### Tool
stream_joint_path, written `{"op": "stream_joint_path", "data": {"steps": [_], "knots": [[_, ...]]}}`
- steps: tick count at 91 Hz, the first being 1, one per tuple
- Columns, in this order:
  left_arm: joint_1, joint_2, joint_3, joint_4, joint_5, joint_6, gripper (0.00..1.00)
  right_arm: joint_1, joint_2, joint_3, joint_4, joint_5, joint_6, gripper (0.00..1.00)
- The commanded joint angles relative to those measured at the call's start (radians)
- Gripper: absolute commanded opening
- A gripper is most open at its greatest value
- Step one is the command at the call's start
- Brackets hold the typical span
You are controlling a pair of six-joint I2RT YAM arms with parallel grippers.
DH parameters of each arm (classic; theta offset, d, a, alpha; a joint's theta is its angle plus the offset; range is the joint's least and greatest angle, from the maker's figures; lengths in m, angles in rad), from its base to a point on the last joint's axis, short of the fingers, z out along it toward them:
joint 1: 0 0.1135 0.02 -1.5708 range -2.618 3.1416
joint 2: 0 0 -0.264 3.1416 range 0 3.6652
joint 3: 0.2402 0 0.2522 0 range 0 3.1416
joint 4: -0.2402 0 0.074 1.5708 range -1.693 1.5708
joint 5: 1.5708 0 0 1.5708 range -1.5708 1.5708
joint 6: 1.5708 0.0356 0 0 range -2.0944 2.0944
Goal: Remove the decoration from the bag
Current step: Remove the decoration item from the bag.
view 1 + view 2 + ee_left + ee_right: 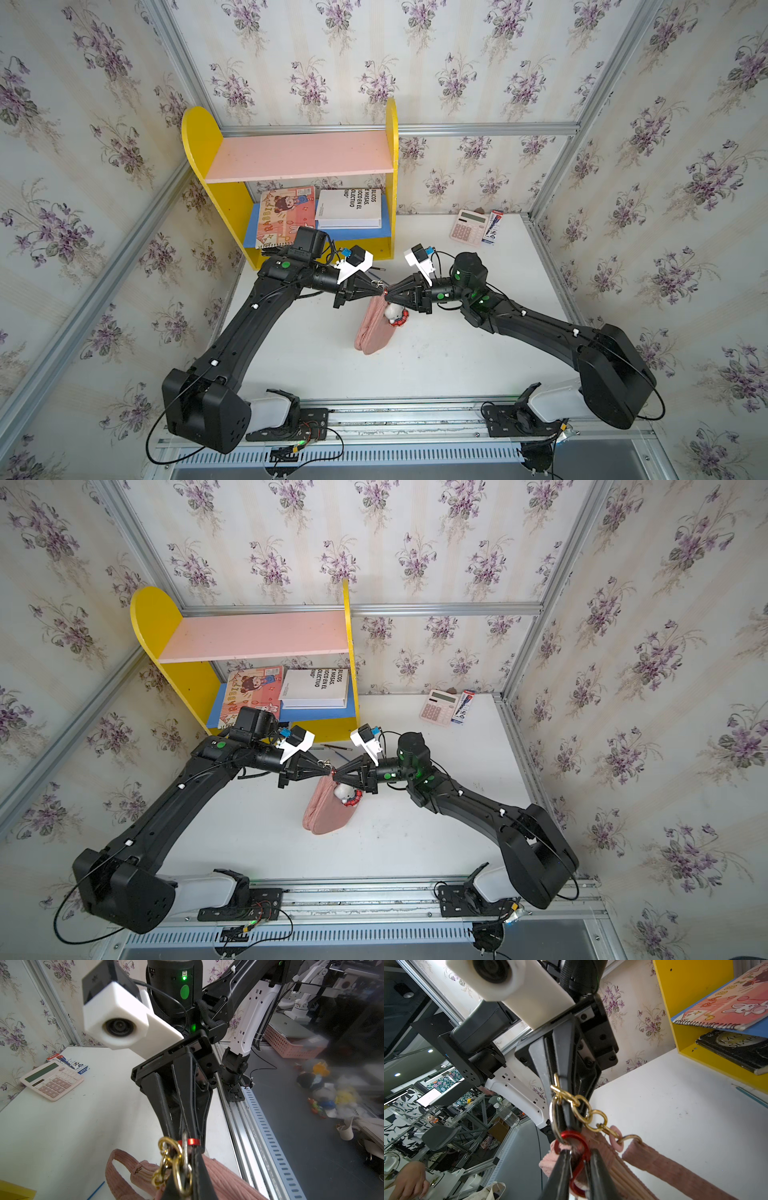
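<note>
At mid-worktop (pixel 457 357) the two arms meet tip to tip above the pink bag (pixel 372 330). The left jaws are pressed together on the bag's gold chain (pixel 588 1115). The right jaws are still part open around the red clasp (pixel 572 1135) of the decoration (pixel 393 313), whose white plush body dangles against the bag just under the right jaws. The bag hangs from the chain and droops toward the worktop. A calculator (pixel 469 226) lies well apart, by the far wall.
</note>
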Motion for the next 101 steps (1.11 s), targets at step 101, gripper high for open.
{"op": "stream_joint_path", "data": {"steps": [101], "knots": [[-0.011,-0.059,-0.109,0.293,-0.273,-0.196,0.0,-0.002,0.01,0.224,-0.511,0.334,-0.034,0.17]]}}
